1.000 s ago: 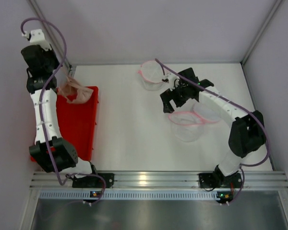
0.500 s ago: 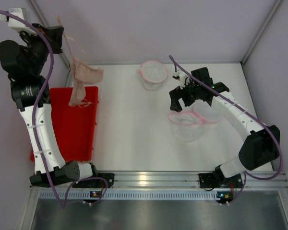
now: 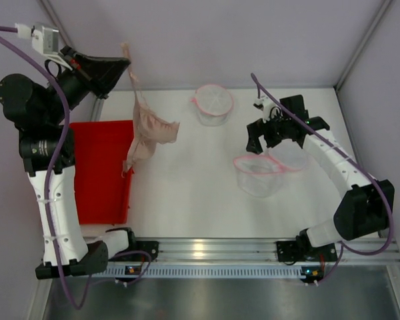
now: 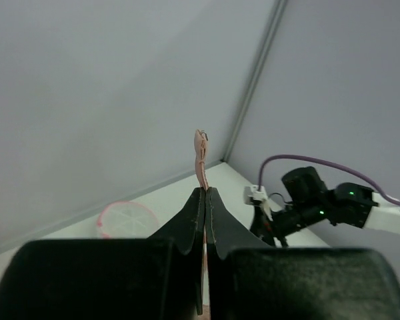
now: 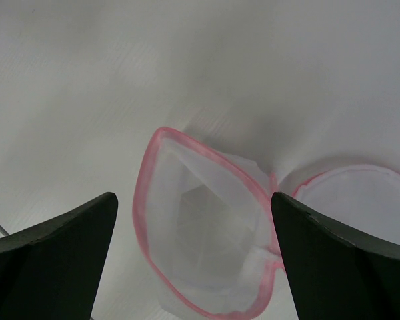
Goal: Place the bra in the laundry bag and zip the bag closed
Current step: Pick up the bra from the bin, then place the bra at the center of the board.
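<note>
White table (image 3: pixel 187 200), dangling bra (image 3: pixel 149 130), laundry bag (image 3: pixel 259 179)

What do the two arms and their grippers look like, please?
Both the left arm and right arm have white links with bulky black joints. A purple cable loops along each. The left gripper and right gripper have flat, tapering black fingers.

Soft, even overhead light left the white table (image 3: pixel 187 193) bright with only faint shadows, a glare spot gleamed on the metal rail (image 3: pixel 200 251) at its near edge, and the laundry bag (image 5: pixel 200 247) looked slightly hazy in the right wrist view.
</note>
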{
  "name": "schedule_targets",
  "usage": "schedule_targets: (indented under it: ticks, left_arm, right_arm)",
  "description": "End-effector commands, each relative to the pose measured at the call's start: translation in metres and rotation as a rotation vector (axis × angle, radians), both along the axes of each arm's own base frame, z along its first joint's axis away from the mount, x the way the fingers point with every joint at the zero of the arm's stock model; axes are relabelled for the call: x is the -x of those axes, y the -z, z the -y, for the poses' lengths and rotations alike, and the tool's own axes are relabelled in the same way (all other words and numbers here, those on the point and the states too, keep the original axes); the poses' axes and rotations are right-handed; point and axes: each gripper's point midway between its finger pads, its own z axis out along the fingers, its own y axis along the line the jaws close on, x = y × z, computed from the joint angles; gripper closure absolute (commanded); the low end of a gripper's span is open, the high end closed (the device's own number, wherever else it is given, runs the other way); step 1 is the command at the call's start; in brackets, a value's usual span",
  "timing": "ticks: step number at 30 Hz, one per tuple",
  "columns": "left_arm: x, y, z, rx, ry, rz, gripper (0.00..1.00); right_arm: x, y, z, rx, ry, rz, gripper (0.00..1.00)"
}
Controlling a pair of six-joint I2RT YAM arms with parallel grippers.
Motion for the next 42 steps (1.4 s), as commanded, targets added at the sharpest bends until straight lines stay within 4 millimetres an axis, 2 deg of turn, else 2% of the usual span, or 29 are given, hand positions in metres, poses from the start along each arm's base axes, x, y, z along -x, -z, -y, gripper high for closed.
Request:
schedule_targets:
  ticks: [1,5,6,8,9,10,11,12,13,14,15,16,17,20,25,26,28,29,30,31,32,33,34,35,37,38,40,41,42]
  left_arm:
    - [0.008,0.002,0.025,0.045,0.134,-0.051,1.00]
    - [-0.019,-0.004,0.033,0.074,0.119,-0.060,1.00]
    - [-0.039,-0.005,0.032,0.101,0.115,-0.090,1.00]
    - [-0.061,-0.009,0.030,0.118,0.097,-0.091,1.00]
    - [-0.064,-0.025,0.027,0.116,0.077,-0.035,1.00]
    - [-0.091,-0.021,0.023,0.132,0.045,-0.039,1.00]
    - [-0.099,-0.026,0.021,0.136,0.037,-0.017,1.00]
    - [-0.094,-0.052,0.019,0.135,0.022,0.062,1.00]
    - [-0.125,-0.042,0.017,0.149,0.011,0.031,1.00]
    - [-0.132,-0.050,0.014,0.165,-0.005,0.048,1.00]
    - [-0.127,-0.072,0.013,0.171,-0.010,0.114,1.00]
    - [-0.132,-0.078,0.011,0.182,-0.020,0.146,1.00]
    - [-0.147,-0.077,0.006,0.193,-0.047,0.163,1.00]
    - [-0.167,-0.078,0.001,0.208,-0.075,0.215,1.00]
    - [-0.181,-0.067,0.000,0.186,-0.084,0.226,1.00]
    - [-0.189,-0.050,0.004,0.188,-0.064,0.172,1.00]
    - [-0.179,-0.031,0.016,0.147,0.016,0.119,1.00]
    - [-0.190,0.008,0.026,0.136,0.041,0.019,1.00]
    - [-0.170,0.009,0.039,0.120,0.076,0.021,1.00]
    - [-0.162,0.021,0.045,0.096,0.101,0.005,1.00]
    - [-0.154,0.053,0.054,0.061,0.129,-0.045,1.00]
    - [-0.162,0.078,0.057,0.045,0.130,-0.091,1.00]
    - [-0.142,0.079,0.064,0.020,0.164,-0.077,1.00]
    - [-0.140,0.118,0.074,-0.003,0.194,-0.150,1.00]
    - [-0.114,0.135,0.083,-0.024,0.241,-0.170,1.00]
    - [-0.105,0.166,0.093,-0.041,0.275,-0.228,1.00]
    - [-0.088,0.190,0.100,-0.055,0.306,-0.289,1.00]
    - [-0.067,0.207,0.109,-0.065,0.353,-0.321,1.00]
    - [-0.057,0.218,0.115,-0.073,0.374,-0.344,1.00]
  right_arm:
    - [-0.008,-0.027,0.007,-0.041,0.009,0.082,0.01]
    - [-0.011,-0.027,0.013,-0.051,0.030,0.074,0.01]
    - [-0.012,-0.026,0.015,-0.051,0.036,0.073,0.01]
    - [-0.013,-0.025,0.016,-0.049,0.037,0.071,0.00]
    - [-0.014,-0.025,0.018,-0.049,0.041,0.072,0.01]
    - [-0.014,-0.025,0.019,-0.048,0.043,0.072,0.00]
    - [-0.015,-0.025,0.020,-0.048,0.044,0.072,0.01]
    - [-0.016,-0.026,0.022,-0.044,0.049,0.074,0.00]
    - [-0.017,-0.026,0.024,-0.043,0.052,0.073,0.01]
    - [-0.017,-0.026,0.025,-0.039,0.053,0.071,0.01]
    - [-0.018,-0.025,0.027,-0.037,0.055,0.072,0.01]
    - [-0.019,-0.026,0.029,-0.036,0.058,0.073,0.01]
    - [-0.019,-0.026,0.030,-0.036,0.058,0.073,0.01]
    - [-0.019,-0.025,0.035,-0.031,0.067,0.067,0.01]
    - [-0.019,-0.024,0.040,-0.026,0.074,0.064,0.01]
    - [-0.019,-0.023,0.041,-0.024,0.075,0.063,0.01]
    - [-0.018,-0.023,0.043,-0.022,0.076,0.066,0.01]
    - [-0.018,-0.023,0.044,-0.022,0.079,0.065,0.01]
    - [-0.018,-0.023,0.044,-0.023,0.079,0.066,0.01]
    - [-0.017,-0.023,0.044,-0.025,0.079,0.066,0.00]
    - [-0.016,-0.022,0.045,-0.028,0.077,0.063,0.01]
    - [-0.016,-0.022,0.045,-0.029,0.079,0.061,0.01]
    - [-0.015,-0.020,0.045,-0.029,0.078,0.056,0.01]
    - [-0.014,-0.021,0.045,-0.030,0.076,0.058,0.01]
    - [-0.014,-0.022,0.046,-0.030,0.080,0.060,0.01]
    - [-0.012,-0.022,0.046,-0.029,0.077,0.059,0.01]
    - [-0.011,-0.023,0.047,-0.026,0.076,0.064,0.01]
    - [-0.010,-0.022,0.048,-0.024,0.078,0.063,0.01]
    - [-0.009,-0.022,0.048,-0.023,0.075,0.063,0.00]
